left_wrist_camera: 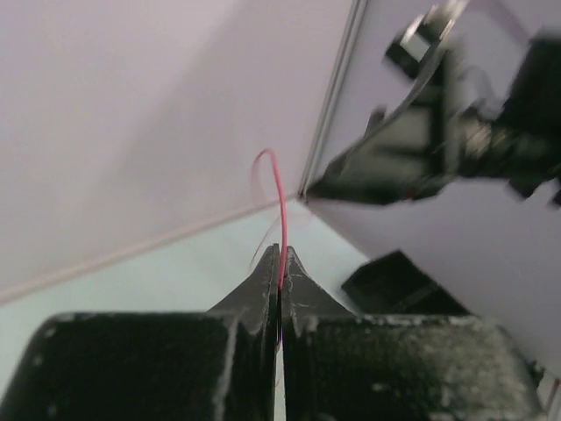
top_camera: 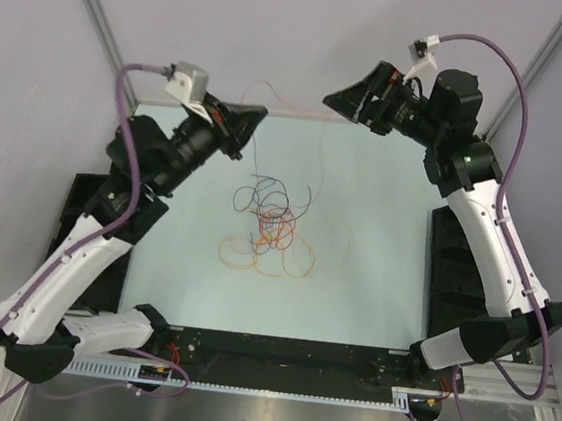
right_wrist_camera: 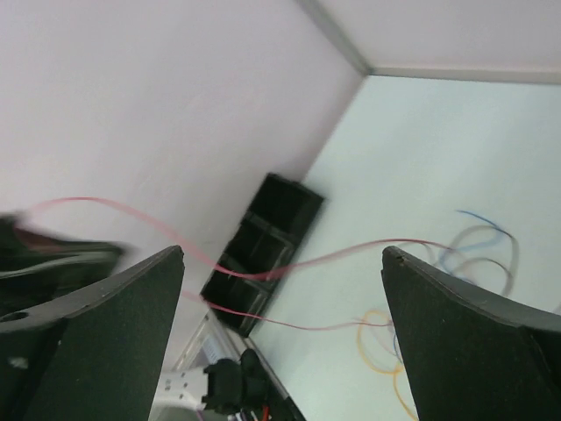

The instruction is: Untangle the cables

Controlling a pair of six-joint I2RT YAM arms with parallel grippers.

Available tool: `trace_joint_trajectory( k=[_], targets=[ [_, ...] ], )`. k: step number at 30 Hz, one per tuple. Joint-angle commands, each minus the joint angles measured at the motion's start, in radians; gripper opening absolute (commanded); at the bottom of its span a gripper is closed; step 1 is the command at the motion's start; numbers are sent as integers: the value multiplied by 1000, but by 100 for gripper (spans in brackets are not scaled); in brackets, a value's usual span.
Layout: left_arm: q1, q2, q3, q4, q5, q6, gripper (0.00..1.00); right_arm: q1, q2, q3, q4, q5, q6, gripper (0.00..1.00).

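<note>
The left hand (left_wrist_camera: 280, 261) pinches a red cable (left_wrist_camera: 278, 206) beyond the tangle (top_camera: 271, 228). The right hand (right_wrist_camera: 282, 254) gapes wide. Black trays (top_camera: 452, 274) flank the tangle's desk (top_camera: 373, 291).

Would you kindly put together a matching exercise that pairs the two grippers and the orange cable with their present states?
Things:
1. left gripper
2. right gripper
3. orange cable

States:
A. lying in loops on the table
B. open wide
C. shut on the red cable

Pairs: 1-C; 2-B; 3-A
</note>
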State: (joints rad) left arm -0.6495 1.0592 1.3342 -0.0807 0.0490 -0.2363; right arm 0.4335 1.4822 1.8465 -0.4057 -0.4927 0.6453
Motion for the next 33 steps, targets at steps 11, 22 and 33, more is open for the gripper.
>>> trace_joint_trajectory(
  k=[11,22,33],
  targets=[
    [-7,358,914,-278,26,65,0,-76,-86,-294,108,-15,82,100],
    [-7,341,1042,-159,-6,219,0,217,-48,-493,93,69,-70,92],
    [-7,197,899,-202,-285,399,0,324,128,-530,206,137,-90,89]
  ],
)
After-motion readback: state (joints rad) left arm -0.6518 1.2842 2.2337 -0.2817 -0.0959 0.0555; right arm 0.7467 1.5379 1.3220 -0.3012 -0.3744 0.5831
